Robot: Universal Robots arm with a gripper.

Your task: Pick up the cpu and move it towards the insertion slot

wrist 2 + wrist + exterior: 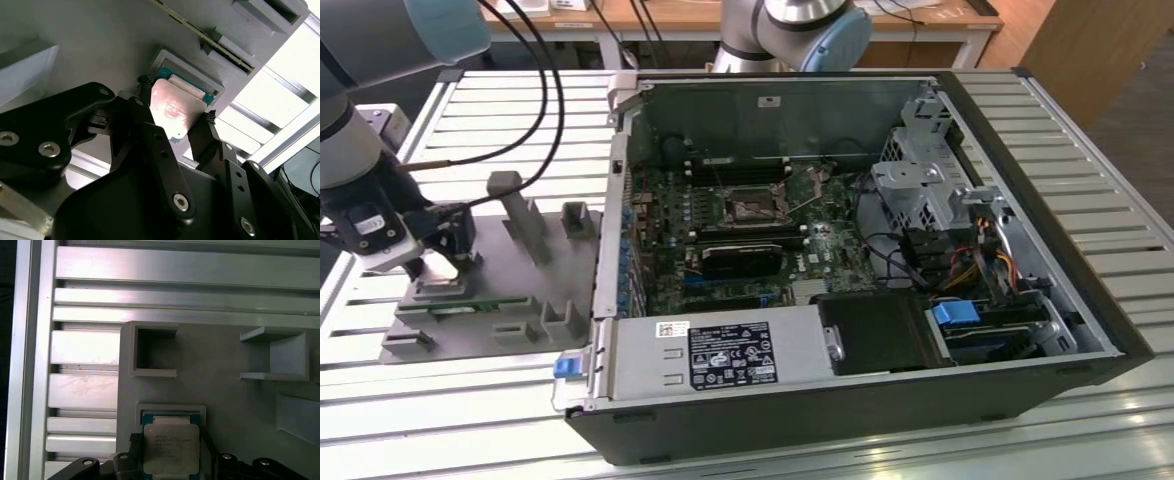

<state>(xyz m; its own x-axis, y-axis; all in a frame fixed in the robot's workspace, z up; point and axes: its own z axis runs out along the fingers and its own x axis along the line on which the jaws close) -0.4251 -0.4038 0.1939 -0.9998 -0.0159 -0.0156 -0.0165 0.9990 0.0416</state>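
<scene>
- The gripper sat over the grey tray at the exterior view's left, well apart from the open computer case.
- In the second wrist view the black fingertips pressed against opposite edges of the cpu. The jaws were closed on the chip, silver top facing the camera.
- The first wrist view showed the cpu between the fingers, just off its square pocket in the tray. A strip of the chip's own teal board peeked out beyond its silver top.
- So the grasp looked done, and the chip seemed lifted just clear of its seat (hard to be sure how far, since the camera looked straight down on it).
- What remained was the whole carry. The insertion slot, with its shiny frame and dark centre, lay on the board inside the case, far from the gripper across the tray and the case wall.
- My call was an early stage of the job: the pick was made, the transfer had not started.
</scene>
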